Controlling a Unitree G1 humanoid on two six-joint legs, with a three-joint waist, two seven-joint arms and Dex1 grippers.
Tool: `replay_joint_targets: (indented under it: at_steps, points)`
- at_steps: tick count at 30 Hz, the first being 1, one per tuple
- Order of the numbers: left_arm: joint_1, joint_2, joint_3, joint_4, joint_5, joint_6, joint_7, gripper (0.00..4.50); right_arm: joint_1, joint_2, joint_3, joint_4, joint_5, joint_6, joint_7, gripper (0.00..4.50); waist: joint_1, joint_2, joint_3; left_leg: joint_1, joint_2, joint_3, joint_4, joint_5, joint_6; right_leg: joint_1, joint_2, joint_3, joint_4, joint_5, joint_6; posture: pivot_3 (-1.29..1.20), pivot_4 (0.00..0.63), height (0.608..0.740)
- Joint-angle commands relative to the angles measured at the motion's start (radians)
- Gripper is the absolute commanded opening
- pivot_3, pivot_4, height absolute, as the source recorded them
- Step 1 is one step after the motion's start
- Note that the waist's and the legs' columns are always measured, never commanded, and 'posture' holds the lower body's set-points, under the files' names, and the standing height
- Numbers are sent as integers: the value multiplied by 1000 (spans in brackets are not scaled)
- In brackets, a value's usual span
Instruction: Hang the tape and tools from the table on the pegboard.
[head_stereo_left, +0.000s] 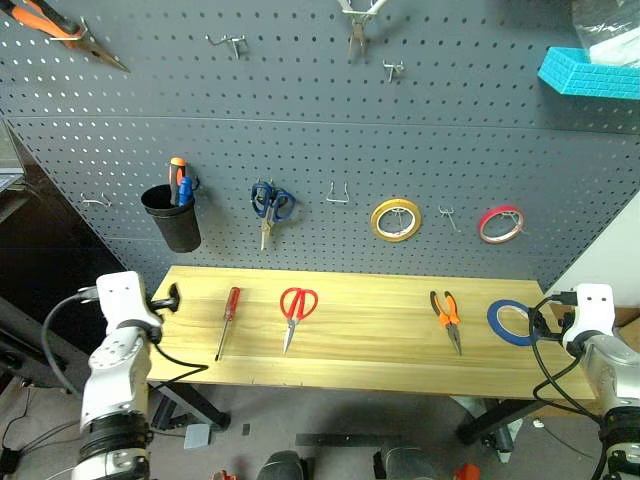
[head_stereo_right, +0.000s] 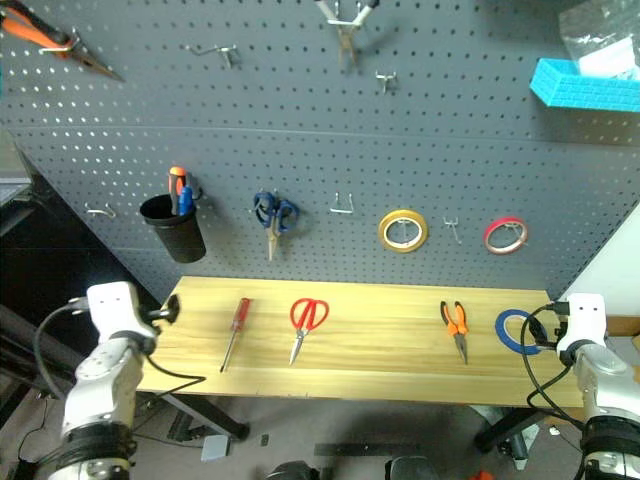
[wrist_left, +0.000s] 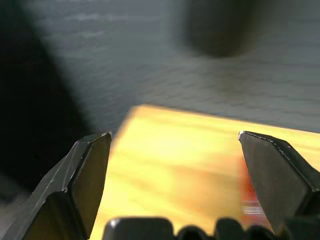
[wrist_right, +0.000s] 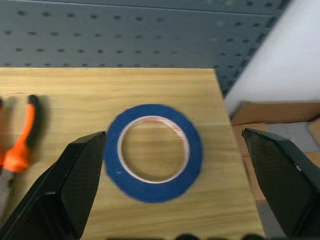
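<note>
On the bench one screwdriver, one red scissors and one pliers lie lengthwise toward the pegboard, handles nearest it, while one blue tape lies flat just ahead of the empty, wide-open right jaws; the left jaws, equally spread and empty, hover at the bench's left end.

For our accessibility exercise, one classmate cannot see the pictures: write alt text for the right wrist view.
A blue roll of tape lies flat on the light wooden table, framed between the two open black fingers of the right hand, which touch nothing. The orange-and-black pliers lie beside it, and the grey pegboard stands behind the table.
</note>
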Motion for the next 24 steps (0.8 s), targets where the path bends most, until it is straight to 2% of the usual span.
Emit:
replay_joint_targets:
  at_steps: [1, 6, 8, 10, 17, 20, 24]
  points:
    - [-11, 21, -137, -169, -9, 45, -165, 4360, -6, -4, 13, -73, 18, 60, 35, 4500, -2, 0, 16, 0, 0, 1, 0, 0, 0, 0, 0, 0, 0, 0, 1, -150, 160, 740]
    - [-57, 58, -328, -319, -42, 71, -431, 4360, -47, -13, 63, -59, -4, 102, 76, 4500, -8, 0, 62, -3, 1, 7, 0, -2, 2, -5, 0, 6, -1, 1, 2, -150, 210, 740]
    - [-106, 69, -404, -337, -28, 60, -524, 4360, -83, -14, 95, -18, -19, 106, 99, 4500, -14, 1, 73, -15, 1, 9, 1, -1, 3, -18, 1, 8, 1, 2, 3, -148, 225, 740]
    - [-156, 74, -454, -337, -27, 59, -598, 4360, -131, -13, 127, 40, -37, 101, 116, 4500, -20, 0, 88, -17, 1, 9, 1, -2, 3, -20, 1, 9, 0, 4, 3, -149, 237, 740]
    - [-282, 74, -553, -281, -2, 37, -769, 4360, -320, -11, 202, 316, -106, 26, 154, 4500, -28, 0, 128, -25, 0, 9, 2, -2, 4, -26, 1, 9, 0, 4, 2, -142, 277, 740]
    - [-321, 61, -570, -253, 11, 24, -794, 4360, -409, -17, 225, 489, -144, -34, 163, 4500, -28, -1, 142, -33, 0, 9, 5, -2, 4, -33, 0, 9, 1, 7, 0, -130, 292, 740]
    - [-336, 55, -574, -248, 21, 18, -806, 4360, -502, -20, 235, 668, -165, -73, 197, 4500, -28, -2, 161, -34, 0, 9, 5, -3, 6, -33, 0, 8, 1, 7, 0, -107, 311, 740]
